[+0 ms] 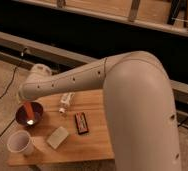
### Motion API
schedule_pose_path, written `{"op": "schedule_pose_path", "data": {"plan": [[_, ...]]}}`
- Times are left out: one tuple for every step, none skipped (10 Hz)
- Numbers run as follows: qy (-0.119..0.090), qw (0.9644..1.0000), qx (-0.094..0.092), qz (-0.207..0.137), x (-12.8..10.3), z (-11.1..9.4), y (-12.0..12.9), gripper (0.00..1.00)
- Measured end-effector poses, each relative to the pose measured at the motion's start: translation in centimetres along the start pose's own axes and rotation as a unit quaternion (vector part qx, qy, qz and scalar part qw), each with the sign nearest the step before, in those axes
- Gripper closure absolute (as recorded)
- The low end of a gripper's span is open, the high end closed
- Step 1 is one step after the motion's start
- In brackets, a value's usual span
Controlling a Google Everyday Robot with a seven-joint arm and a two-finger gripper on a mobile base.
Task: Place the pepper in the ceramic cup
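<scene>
Gripper (29, 106): I see it low over the bowl (21, 117), fingers closed on the pepper (29, 112).
Pepper: orange-red, hanging tip-down inside the bowl's rim.
Ceramic cup (20, 142): white, upright at the table (94, 132) front-left corner, just beside the bowl.

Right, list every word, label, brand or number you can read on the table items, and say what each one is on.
No text can be read.
Flat black-and-red bar: markings on top, too blurred to read.
Small white bottle lying on the table: nothing legible.
Pale block: no print visible.
Ceramic cup and dark bowl: plain.
Gripper: over the bowl, shut on the pepper; no markings.
</scene>
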Motion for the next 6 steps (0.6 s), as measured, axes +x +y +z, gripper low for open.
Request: {"op": "schedule_pose_path", "data": {"plan": [[-0.001, 1.0000, -0.008, -0.003, 0.2, -0.2, 0.1, 1.00], [-0.001, 0.9998, -0.017, -0.009, 0.6, -0.5, 0.3, 1.00], [-0.001, 0.9995, -0.025, -0.018, 0.9, -0.6, 0.4, 1.00], [-0.002, 0.9990, -0.034, -0.030, 1.4, -0.5, 0.5, 1.00], [-0.004, 0.9983, -0.042, -0.039, 1.7, -0.4, 0.3, 1.00], [-0.005, 0.9977, -0.051, -0.045, 2.0, -0.2, 0.1, 1.00]]}}
